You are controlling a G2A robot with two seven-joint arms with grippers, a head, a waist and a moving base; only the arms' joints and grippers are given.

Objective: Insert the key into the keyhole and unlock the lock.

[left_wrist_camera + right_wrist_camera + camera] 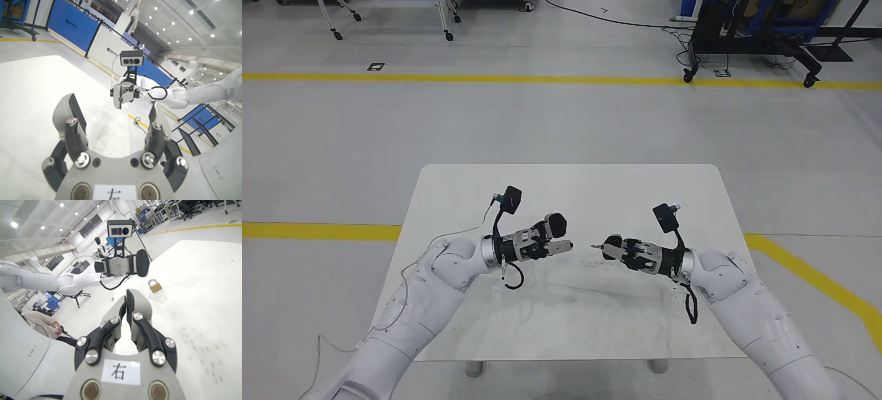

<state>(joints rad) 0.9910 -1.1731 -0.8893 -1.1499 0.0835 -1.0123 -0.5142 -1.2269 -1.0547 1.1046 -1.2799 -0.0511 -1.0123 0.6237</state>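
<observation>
Lying beyond shut right fingers [130, 308], padlock [155, 286], key [594, 245] pinched between them

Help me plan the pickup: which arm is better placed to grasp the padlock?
Left. The left gripper is open and empty, hanging close by the padlock on the table. The right gripper is shut, apparently on a thin key, so it cannot grasp.

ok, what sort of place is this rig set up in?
Probably a big robotics lab or factory hall: yellow floor lines marking out zones, blue partition panels fencing off bays, and ceiling spotlights set high overhead.
</observation>
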